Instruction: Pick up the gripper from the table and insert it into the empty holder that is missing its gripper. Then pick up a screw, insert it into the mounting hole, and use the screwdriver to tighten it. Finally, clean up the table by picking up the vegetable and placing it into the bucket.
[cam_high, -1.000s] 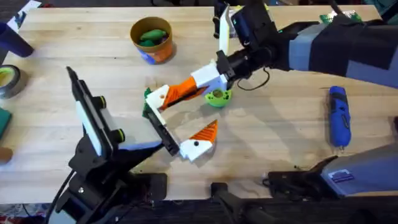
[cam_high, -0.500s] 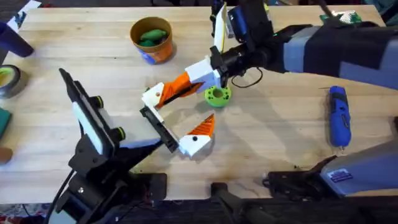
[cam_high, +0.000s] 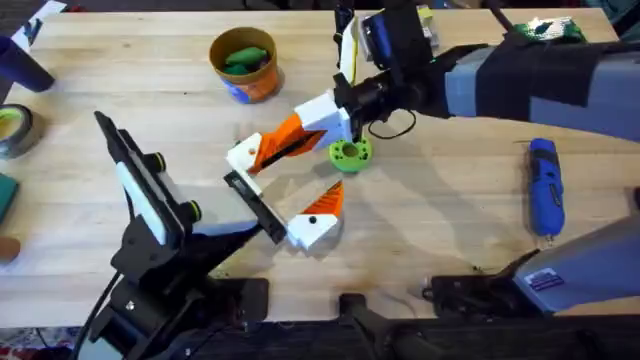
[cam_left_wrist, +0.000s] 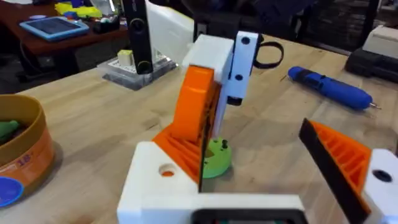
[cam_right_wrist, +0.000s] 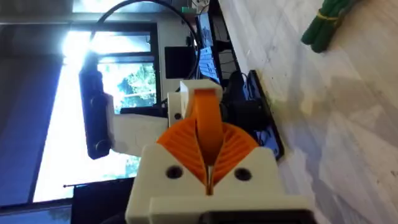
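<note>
My right gripper (cam_high: 287, 140) reaches in from the right and is shut on the white-and-orange gripper (cam_high: 247, 156); its orange pads (cam_right_wrist: 186, 146) clamp the piece's orange rib. The piece sits at the far end of the black holder (cam_high: 255, 205) on my left arm. My left gripper (cam_high: 300, 180) stands open, its other finger (cam_high: 318, 218) far along the bar. The blue screwdriver (cam_high: 543, 185) lies at the right. The bucket (cam_high: 245, 65) at the back holds a bright green item. The dark green vegetable (cam_right_wrist: 323, 28) lies on the table (cam_high: 450, 230). Small black screws stand in the lime green disc.
A lime green ring disc (cam_high: 350, 153) lies just beside the clamped piece, between the two fingers. A tape roll (cam_high: 12, 128) sits at the left edge. A clear box stands at the back. The wood in front of the screwdriver is bare.
My right gripper and the clamped piece have shifted slightly left and back. The left arm's wrist has swung a little left with them. The ring disc stays put.
</note>
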